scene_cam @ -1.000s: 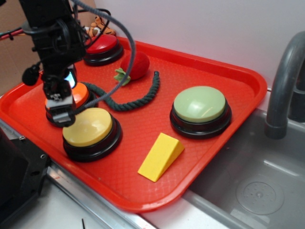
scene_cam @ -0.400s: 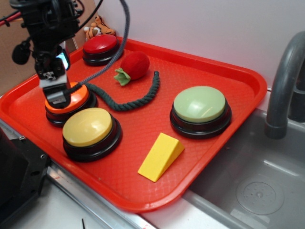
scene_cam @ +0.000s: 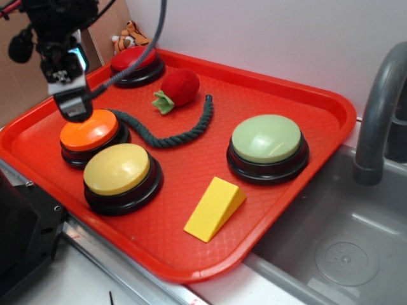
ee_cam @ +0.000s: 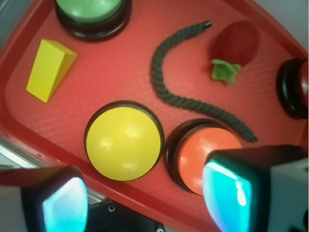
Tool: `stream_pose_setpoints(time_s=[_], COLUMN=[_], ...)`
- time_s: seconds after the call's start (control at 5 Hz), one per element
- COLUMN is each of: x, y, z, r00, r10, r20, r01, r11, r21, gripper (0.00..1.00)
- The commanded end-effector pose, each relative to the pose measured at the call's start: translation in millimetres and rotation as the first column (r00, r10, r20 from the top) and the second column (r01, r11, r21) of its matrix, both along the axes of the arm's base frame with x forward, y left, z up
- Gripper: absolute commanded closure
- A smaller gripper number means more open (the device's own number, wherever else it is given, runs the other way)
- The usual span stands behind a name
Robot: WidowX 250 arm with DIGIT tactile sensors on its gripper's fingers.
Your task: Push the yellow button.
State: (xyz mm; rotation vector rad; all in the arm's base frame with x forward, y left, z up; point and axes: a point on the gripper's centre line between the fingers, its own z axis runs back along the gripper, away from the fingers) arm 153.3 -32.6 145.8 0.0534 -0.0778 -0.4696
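My claw [scene_cam: 74,109], fingers apart and empty, hung high over the tray's left edge, with the yellow button [scene_cam: 117,169] lying at about four o'clock, lower down.

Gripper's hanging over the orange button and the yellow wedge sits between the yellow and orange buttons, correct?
Not quite. The exterior view shows the yellow wedge between the yellow button and the green button. The gripper only looks to be over the orange button; it hangs high up, nearer the yellow one.

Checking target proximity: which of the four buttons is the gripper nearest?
The yellow button: the gripper hovers high up beside it, not over the neighbouring orange button.
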Motion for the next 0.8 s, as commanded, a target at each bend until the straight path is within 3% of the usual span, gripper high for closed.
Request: stream_pose_setpoints(time_s=[0.0, 0.6], x=[7, 13], y=[9, 26], z=[33, 52], r00=[0.993, 0.970], r10=[0.103, 0.231], r20=[0.059, 0.075], r01=[-0.100, -0.227], r11=[0.994, 0.972], r21=[-0.053, -0.053], gripper=[0.00, 0.00])
